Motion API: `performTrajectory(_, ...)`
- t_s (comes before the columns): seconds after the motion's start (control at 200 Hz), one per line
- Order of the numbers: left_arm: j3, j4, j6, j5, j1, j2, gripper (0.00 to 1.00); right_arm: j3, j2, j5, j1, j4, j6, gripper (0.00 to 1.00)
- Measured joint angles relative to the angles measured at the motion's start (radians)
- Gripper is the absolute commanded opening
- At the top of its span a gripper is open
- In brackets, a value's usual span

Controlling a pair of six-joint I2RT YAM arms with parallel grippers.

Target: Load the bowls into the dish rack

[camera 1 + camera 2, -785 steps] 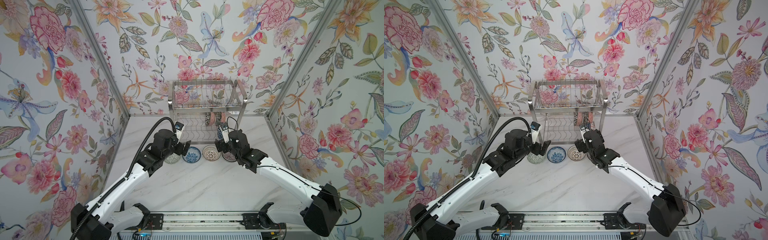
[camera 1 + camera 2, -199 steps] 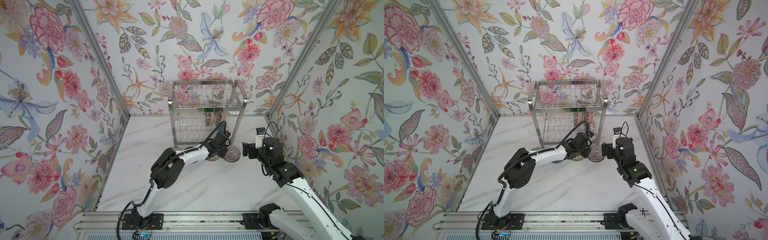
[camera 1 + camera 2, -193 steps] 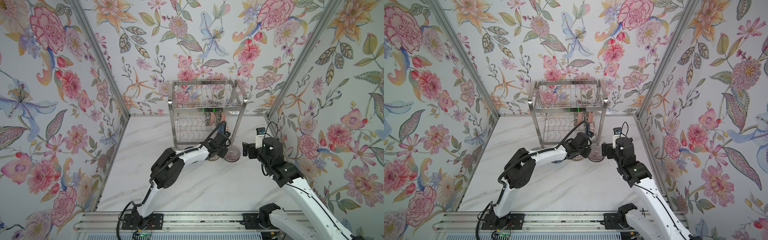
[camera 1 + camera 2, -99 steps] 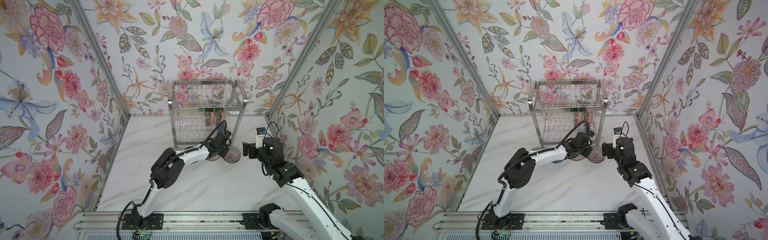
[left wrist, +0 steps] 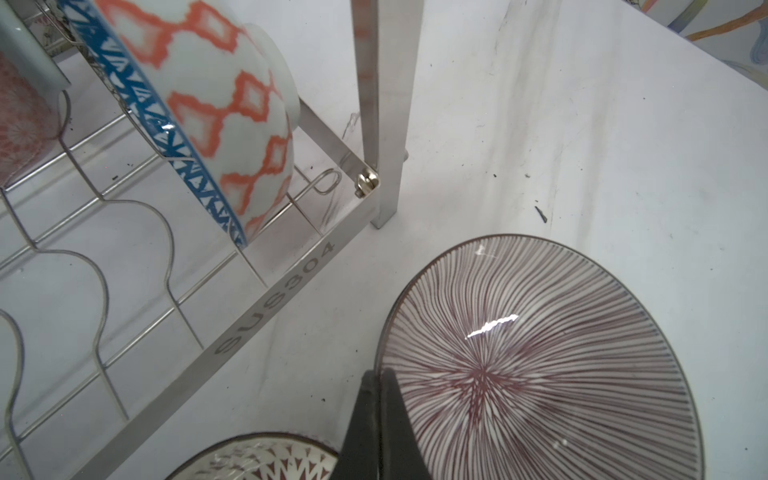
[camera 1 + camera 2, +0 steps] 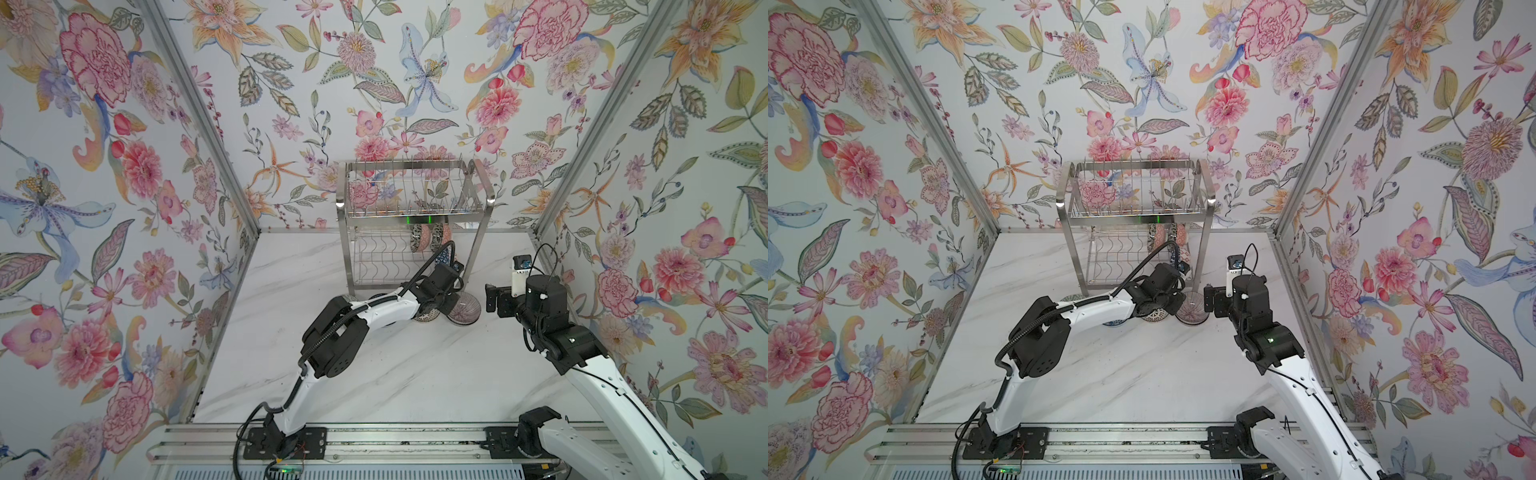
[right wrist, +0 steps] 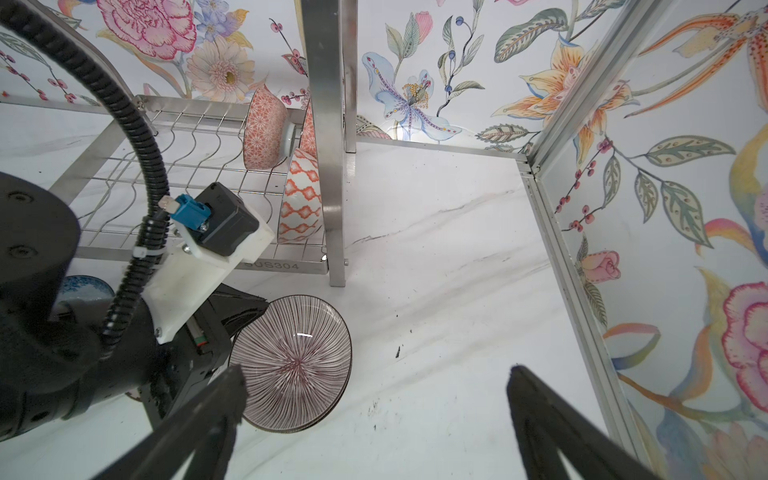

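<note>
We see white-shelled arm links (image 6: 386,309) joined by matte black housings (image 6: 336,345). A black corrugated cable conduit (image 7: 137,137) runs to a blue plug (image 7: 189,210) on a white bracket (image 7: 208,270). Our right gripper (image 7: 376,370) has dark tapered fingers (image 7: 540,419).

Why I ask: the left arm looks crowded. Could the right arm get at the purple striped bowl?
Probably yes: the open right end effector faces the purple striped bowl across bare table; the left end effector pinches only its far rim.
</note>
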Motion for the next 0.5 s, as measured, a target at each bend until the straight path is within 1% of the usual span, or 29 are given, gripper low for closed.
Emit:
performTrajectory(0.335, 0.031, -0.034, 0.027, -0.021, 0.0, 0.0, 0.0, 0.0, 0.0, -0.004, -0.003, 0.0, 0.003, 0.99)
performTrajectory(0.38, 0.035, -0.039, 0.027, -0.021, 0.0, 0.0, 0.04, 0.0, 0.0, -0.005, -0.003, 0.0, 0.003, 0.99)
performTrajectory(0.5, 0.046, -0.046, 0.038, -0.021, 0.0, 0.0, 0.17, 0.0, 0.0, -0.007, -0.003, 0.0, 0.003, 0.99)
